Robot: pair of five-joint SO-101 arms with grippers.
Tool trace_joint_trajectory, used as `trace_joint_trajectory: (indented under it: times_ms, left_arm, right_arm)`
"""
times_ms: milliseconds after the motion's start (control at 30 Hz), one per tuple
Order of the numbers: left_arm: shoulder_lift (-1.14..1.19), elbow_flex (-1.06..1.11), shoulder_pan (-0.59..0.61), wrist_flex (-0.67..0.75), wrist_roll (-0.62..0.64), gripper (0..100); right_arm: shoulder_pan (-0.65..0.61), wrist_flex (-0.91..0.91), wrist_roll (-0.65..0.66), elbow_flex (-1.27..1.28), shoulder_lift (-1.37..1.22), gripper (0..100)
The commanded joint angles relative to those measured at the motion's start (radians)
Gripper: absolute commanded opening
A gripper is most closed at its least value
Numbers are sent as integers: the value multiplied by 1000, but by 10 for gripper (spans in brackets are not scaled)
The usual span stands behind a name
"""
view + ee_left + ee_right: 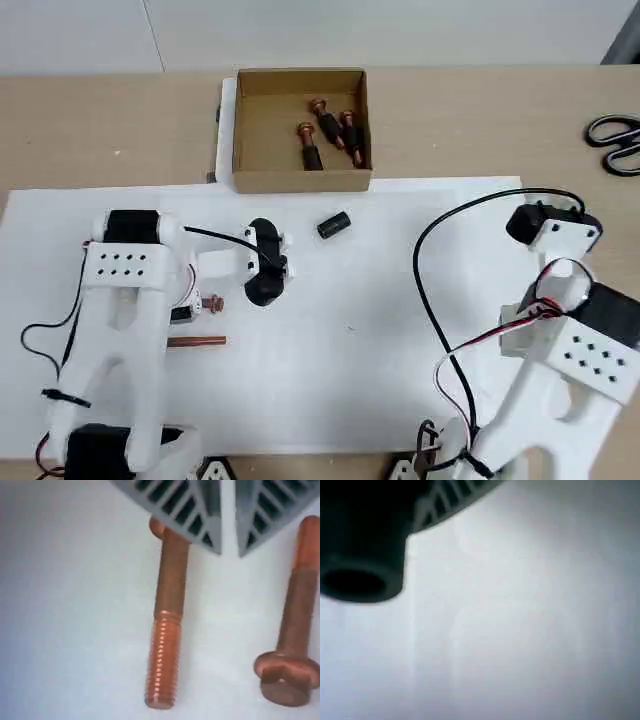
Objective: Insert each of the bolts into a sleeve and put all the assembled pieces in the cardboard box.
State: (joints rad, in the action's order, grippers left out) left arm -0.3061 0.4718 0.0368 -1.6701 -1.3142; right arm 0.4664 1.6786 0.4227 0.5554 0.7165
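Bolts point(167, 630) parallel to front edge of sheet point(350, 380), heads opposite ways, left gripper point(230, 550) basically closed, empty, right gripper point(528, 222) pinching sleeve point(360, 565).

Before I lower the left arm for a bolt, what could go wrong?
The left pincer hangs over one bolt with a second bolt close beside it; coming down could knock either, and both can roll.
The loose sleeve lies on its side near the cardboard box; a passing arm could send it rolling.
The held sleeve on the right arm sits far from the bolts, so mating them may misalign.
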Motion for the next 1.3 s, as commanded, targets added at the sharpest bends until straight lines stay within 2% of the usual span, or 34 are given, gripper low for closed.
trace_joint_trajectory:
  times_ms: [0,267,433,833,967,1267]
  left_arm:
    - [-2,25,-6,49,-138,67]
    - [2,61,-3,115,-141,72]
    - [97,50,2,172,-141,73]
    - [302,-154,-5,160,-141,73]
    - [362,-237,-8,84,-143,79]
    - [404,-257,-15,64,-160,92]
  right_arm:
    - [12,10,9,-3,28,4]
    - [12,10,9,-3,28,4]
    - [12,8,9,-3,28,4]
    - [12,8,9,-3,28,4]
    - [12,4,9,-3,28,4]
    - [12,1,9,-3,28,4]
